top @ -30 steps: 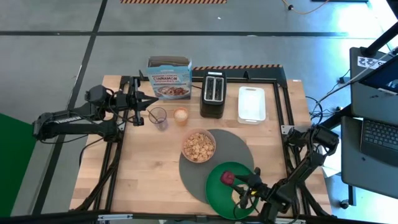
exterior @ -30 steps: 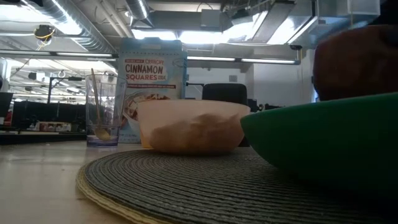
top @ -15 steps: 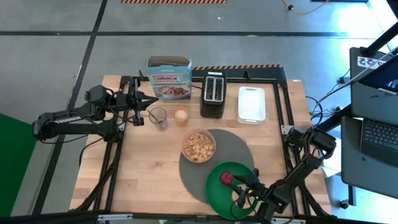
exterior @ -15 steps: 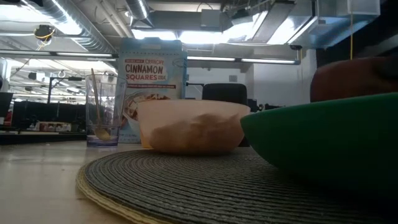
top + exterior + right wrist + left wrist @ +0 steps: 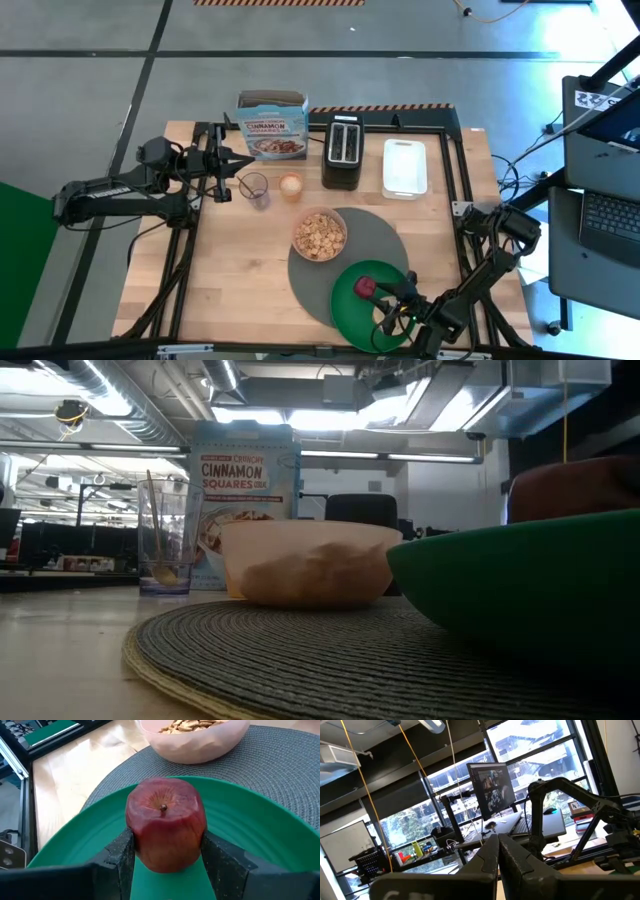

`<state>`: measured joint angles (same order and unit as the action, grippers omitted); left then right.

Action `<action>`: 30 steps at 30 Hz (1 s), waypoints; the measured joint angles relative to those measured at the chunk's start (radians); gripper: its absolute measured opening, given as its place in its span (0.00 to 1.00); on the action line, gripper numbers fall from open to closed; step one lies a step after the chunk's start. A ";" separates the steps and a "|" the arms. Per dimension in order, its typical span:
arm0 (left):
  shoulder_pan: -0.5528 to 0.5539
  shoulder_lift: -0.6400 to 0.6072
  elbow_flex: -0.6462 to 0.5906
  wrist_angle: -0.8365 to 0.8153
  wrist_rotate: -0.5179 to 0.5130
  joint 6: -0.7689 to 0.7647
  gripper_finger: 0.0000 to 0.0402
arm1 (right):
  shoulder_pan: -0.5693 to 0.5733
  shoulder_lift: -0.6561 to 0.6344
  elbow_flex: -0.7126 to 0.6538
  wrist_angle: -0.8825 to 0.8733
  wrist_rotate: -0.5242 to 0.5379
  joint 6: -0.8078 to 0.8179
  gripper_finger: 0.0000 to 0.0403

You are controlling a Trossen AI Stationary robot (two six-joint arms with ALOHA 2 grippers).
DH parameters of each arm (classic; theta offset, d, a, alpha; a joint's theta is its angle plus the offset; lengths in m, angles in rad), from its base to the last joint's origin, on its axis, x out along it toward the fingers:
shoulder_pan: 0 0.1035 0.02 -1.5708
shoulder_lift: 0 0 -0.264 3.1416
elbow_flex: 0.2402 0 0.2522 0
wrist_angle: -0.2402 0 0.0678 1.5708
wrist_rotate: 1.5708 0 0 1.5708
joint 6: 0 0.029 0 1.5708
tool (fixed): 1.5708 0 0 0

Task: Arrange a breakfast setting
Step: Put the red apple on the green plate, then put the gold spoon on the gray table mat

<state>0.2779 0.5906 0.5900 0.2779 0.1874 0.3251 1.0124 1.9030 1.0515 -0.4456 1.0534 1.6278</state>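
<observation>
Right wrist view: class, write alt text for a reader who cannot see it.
A small red apple sits between the right gripper's two dark fingers, over a round green plate. Beyond it, a pinkish bowl of cereal rests on a grey placemat.

Bare surface (image 5: 235,270) lies open to my left; the bowl (image 5: 319,235) crowds the plate (image 5: 352,300) just beyond my right gripper (image 5: 385,296).

One placemat (image 5: 375,238), one plate (image 5: 348,302), one bowl (image 5: 319,236), one apple (image 5: 366,288), one toaster (image 5: 342,150), one tray (image 5: 405,167), one cereal box (image 5: 273,126).
</observation>
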 joint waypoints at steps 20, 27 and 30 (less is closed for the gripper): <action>0.000 0.000 0.000 0.000 0.000 0.000 0.00 | 0.002 -0.002 0.003 0.008 0.001 -0.050 0.82; 0.000 0.000 0.000 0.000 0.000 0.000 0.00 | 0.002 -0.002 0.087 -0.021 0.085 -0.281 0.85; 0.000 0.000 0.000 0.000 0.000 0.000 0.00 | 0.001 -0.002 0.157 -0.107 0.107 -0.409 0.85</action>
<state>0.2783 0.5907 0.5900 0.2779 0.1871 0.3248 1.0138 1.9007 1.2086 -0.5521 1.1604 1.2189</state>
